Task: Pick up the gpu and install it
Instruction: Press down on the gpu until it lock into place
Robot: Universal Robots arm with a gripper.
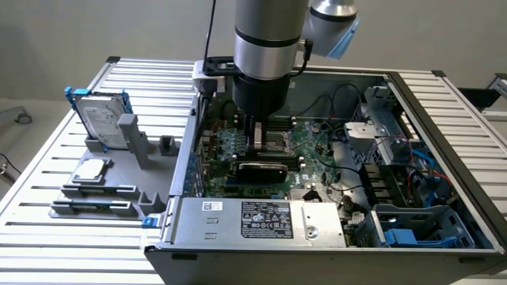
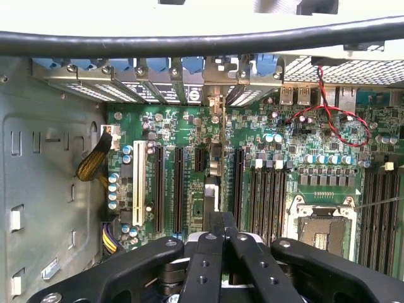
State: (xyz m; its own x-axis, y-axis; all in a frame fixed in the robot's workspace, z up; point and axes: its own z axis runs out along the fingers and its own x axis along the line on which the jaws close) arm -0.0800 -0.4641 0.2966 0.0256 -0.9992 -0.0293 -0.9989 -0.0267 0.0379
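My gripper [image 1: 257, 155] reaches down into the open computer case [image 1: 428, 107] and is shut on nothing, above the gpu [image 1: 262, 172]. In the exterior view the gpu's black rounded cooler shows just below the fingers, low over the green motherboard [image 1: 317, 142]. The wrist view shows the gripper [image 2: 222, 222] with its black fingers [image 2: 203, 265] pressed together above the gpu [image 2: 216, 165], seen edge-on as a thin strip running toward the rear brackets. The strip lies between two long black expansion slots [image 2: 180, 189]. Whether the card sits in a slot I cannot tell.
Outside the case, a grey holder [image 1: 151, 205] carries a silver hard drive in a blue frame [image 1: 103, 122] and a square silver chip [image 1: 89, 169]. Inside are the power supply [image 1: 265, 219], the processor socket [image 2: 322, 230], red and black wires [image 2: 334, 120] and yellow cables [image 2: 95, 161].
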